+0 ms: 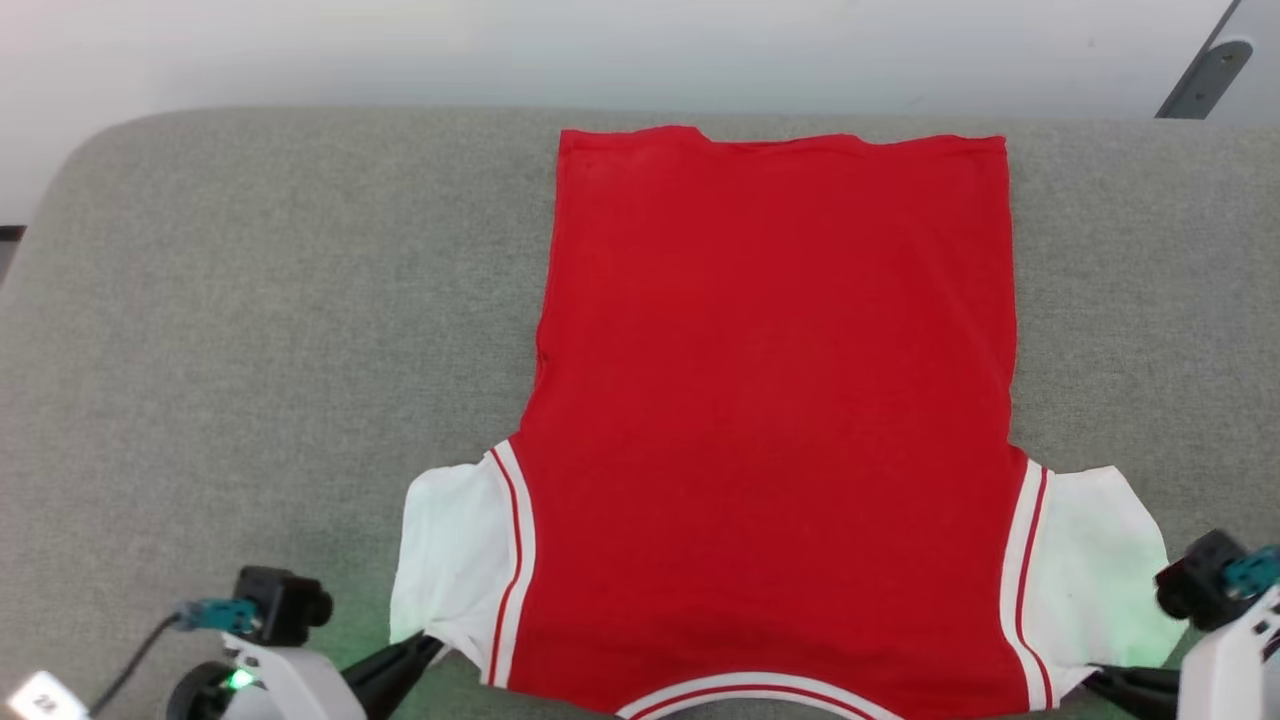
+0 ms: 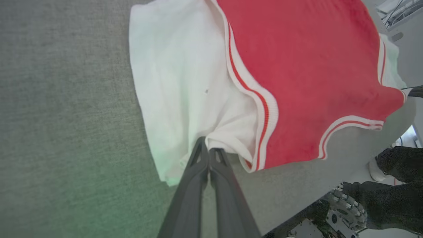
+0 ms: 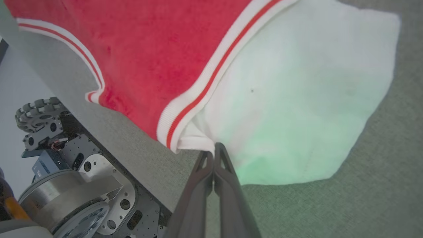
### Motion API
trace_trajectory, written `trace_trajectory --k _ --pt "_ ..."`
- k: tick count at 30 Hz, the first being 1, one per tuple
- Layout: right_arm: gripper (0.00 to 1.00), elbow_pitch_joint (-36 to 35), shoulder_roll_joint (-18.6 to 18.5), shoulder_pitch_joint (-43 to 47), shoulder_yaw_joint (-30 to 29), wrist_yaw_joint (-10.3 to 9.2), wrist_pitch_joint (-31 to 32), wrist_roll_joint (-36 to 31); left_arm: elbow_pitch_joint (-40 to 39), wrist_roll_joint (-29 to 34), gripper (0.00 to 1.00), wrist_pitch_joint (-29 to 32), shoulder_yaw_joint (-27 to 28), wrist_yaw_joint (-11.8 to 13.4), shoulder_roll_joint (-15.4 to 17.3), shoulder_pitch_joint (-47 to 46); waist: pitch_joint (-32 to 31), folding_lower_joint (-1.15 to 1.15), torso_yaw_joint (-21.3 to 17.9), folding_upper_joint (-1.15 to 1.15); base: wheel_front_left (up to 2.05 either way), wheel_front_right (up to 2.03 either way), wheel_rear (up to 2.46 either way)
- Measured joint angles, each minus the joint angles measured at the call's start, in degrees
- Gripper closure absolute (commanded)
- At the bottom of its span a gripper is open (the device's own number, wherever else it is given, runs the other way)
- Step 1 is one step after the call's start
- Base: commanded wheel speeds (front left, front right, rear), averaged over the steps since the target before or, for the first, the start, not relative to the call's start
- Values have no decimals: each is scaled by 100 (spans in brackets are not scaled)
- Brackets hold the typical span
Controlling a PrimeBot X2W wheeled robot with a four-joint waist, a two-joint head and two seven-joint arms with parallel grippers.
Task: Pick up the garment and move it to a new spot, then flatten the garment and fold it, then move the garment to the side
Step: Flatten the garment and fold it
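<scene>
The red garment (image 1: 770, 400) lies spread flat on the grey table (image 1: 250, 350), hem far from me, neckline at the near edge, white sleeves out to both sides. My left gripper (image 1: 432, 645) is shut on the lower edge of the left white sleeve (image 2: 185, 82); in the left wrist view its tips (image 2: 209, 150) pinch the cloth. My right gripper (image 1: 1092, 677) is shut on the right white sleeve (image 3: 297, 92) near the striped trim, and its tips (image 3: 214, 148) meet at the fabric. No letter patch shows.
The padded grey table has rounded far corners and ends just below the neckline. Bare grey surface stretches to the left and right of the shirt. My wheeled base (image 3: 66, 185) shows under the near edge. A dark metal bracket (image 1: 1205, 75) stands at the far right.
</scene>
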Motion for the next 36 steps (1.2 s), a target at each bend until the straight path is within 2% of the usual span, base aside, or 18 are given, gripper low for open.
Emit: trace_trajectory --k 8,15,16,17,18,19,24,30,33,36 --pt "100 567 737 99 -140 0 320 -847 892 156 100 -115 8 -144 -704 38 105 0 35 0 0 0 0" --pt "100 799 1013 98 -176 0 256 -1212 1358 296 100 -211 20 -276 -987 58 92 0 11 0 0 0 0" --pt "88 804 1033 100 -198 0 225 -1239 1393 296 100 -227 24 -287 -1003 63 91 0 0 0 0 0 0" --pt "60 795 1048 102 -222 1 208 -1263 1416 296 100 -243 34 -298 -1016 76 90 0 -12 0 0 0 0" --pt "25 776 1061 106 -254 1 181 -1281 1432 296 100 -258 45 -321 -1022 101 89 0 -26 0 0 0 0" --pt "0 744 1061 119 -293 2 163 -1308 1439 296 100 -265 57 -332 -1024 116 87 0 -40 0 0 0 0" --pt "0 302 777 298 -802 0 292 -1185 1421 311 100 -311 132 -335 -1023 191 72 0 -99 0 0 0 0" --pt "0 -604 171 567 -2019 -1 853 -727 1150 466 100 -342 286 -250 -1034 238 112 -1 -29 0 0 0 0" --pt "0 -853 51 475 -2683 0 1178 -579 962 584 100 -355 341 -197 -1061 216 197 0 45 0 0 0 0" --pt "0 -773 120 -3 -3170 0 1513 -567 794 742 100 -354 367 -172 -1121 92 327 0 139 0 0 0 0"
